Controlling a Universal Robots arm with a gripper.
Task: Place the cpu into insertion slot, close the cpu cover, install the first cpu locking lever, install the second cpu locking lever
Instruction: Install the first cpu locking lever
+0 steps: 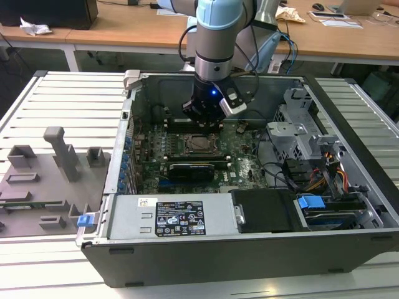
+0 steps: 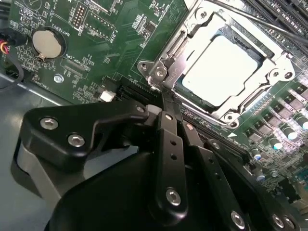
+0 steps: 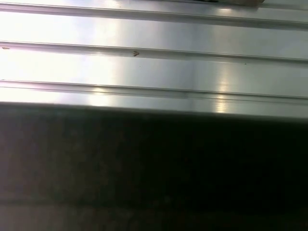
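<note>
While seated in the insertion slot [image 2: 269, 50] at upper right of the second wrist view, the cpu [image 2: 224, 67] reads thin, light, fragile; edges only. Cpu cover [image 2: 192, 36] appears lowered around it. Gripper [image 2: 169, 108]: fingers pressed together, empty, at the frame's corner hinge. Nearby: coin battery [image 2: 48, 42], memory slots [image 2: 284, 19].

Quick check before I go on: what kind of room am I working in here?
Probably a lab or office workshop. An open computer case lies on a slatted metal table, wooden desks stand behind it, and the arm's tool hangs over the green board inside the case.
</note>
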